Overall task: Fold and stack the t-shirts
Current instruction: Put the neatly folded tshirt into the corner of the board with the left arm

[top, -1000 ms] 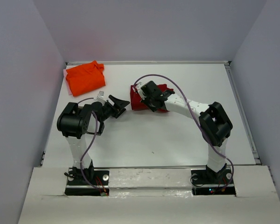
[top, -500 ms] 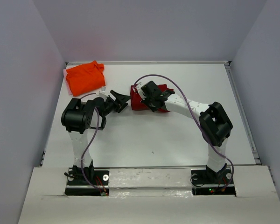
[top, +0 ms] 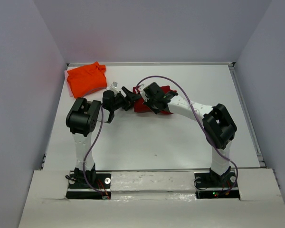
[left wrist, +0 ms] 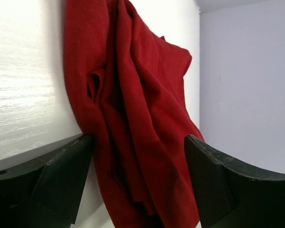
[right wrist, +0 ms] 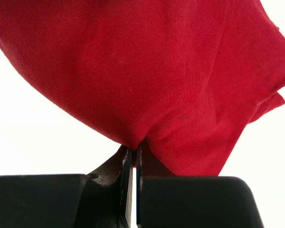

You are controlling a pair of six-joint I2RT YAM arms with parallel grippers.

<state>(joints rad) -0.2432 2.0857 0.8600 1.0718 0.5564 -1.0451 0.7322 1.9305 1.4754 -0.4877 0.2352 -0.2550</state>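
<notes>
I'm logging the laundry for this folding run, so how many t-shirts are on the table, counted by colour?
Dark red t-shirt: 1
Orange t-shirt: 1
Pink t-shirt: 1
Total: 3

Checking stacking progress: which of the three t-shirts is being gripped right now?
The dark red t-shirt, pinched by the right gripper, jaws shut, mid-table. The orange t-shirt lies untouched at the far left corner.
</notes>
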